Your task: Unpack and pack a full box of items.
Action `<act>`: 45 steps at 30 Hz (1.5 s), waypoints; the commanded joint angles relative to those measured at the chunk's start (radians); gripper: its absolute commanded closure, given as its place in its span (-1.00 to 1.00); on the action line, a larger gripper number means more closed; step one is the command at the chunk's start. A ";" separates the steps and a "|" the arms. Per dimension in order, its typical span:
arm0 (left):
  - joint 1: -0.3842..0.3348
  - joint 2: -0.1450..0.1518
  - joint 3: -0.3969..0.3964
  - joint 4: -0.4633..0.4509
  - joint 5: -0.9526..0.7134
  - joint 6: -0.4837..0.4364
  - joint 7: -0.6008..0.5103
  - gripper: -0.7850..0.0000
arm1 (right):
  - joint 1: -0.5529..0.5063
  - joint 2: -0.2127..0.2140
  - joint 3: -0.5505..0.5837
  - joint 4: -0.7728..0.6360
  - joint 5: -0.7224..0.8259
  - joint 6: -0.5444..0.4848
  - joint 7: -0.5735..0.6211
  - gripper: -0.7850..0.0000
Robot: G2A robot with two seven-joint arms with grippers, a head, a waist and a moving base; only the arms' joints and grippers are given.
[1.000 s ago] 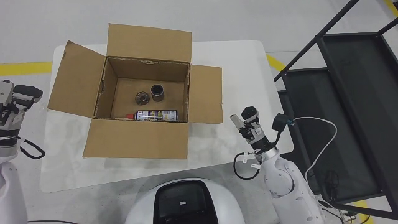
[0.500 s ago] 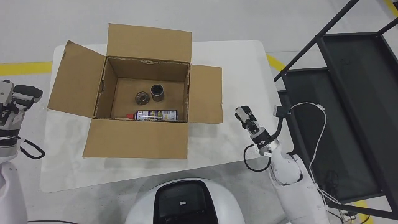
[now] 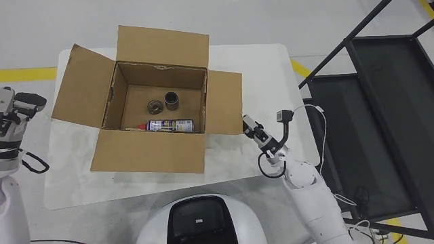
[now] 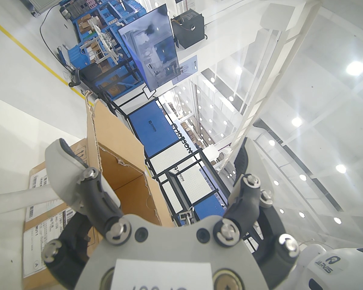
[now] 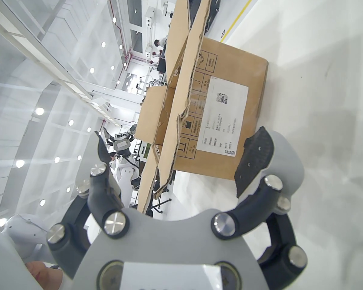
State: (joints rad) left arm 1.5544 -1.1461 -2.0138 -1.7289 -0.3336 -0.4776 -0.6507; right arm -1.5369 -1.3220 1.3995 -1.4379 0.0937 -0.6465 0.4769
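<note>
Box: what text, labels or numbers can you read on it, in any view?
Shipping label on the box side: a square code and lines of print, too small to read.
Handling marks printed on the cardboard: too blurred to read.
Second label, left wrist view: print too blurred to read.
Tube inside the box: label print too small to read.
Nothing can be quoted.

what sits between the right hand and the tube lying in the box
In the top view, the right flap and side wall of the box stand between the right hand and the tube.
</note>
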 commanded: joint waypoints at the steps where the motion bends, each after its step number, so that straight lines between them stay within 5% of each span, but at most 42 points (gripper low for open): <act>1: 0.000 0.000 0.000 0.000 0.000 0.000 0.000 -1.00 | 0.009 0.000 -0.010 0.009 0.004 -0.003 0.005 -0.66; 4: 0.000 0.000 0.000 0.000 0.000 0.000 0.000 -1.00 | 0.014 0.001 -0.021 0.009 0.009 -0.011 0.013 -0.25; 9: 0.000 0.000 0.000 0.000 0.000 0.000 0.000 -1.00 | 0.002 0.006 -0.021 -0.014 0.022 -0.033 0.030 -0.07; 22: 0.000 0.000 0.000 0.000 0.000 0.000 0.000 -1.00 | -0.051 0.020 -0.023 -0.188 0.001 -0.055 0.049 0.04; 45: 0.000 0.000 0.000 0.000 0.000 0.000 0.000 -1.00 | 0.177 -0.010 -0.278 -0.196 -0.119 0.128 0.003 0.11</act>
State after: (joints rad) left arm 1.5544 -1.1461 -2.0138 -1.7289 -0.3336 -0.4776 -0.6507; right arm -1.3719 -1.3304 1.1297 -1.6422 -0.0265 -0.5309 0.4823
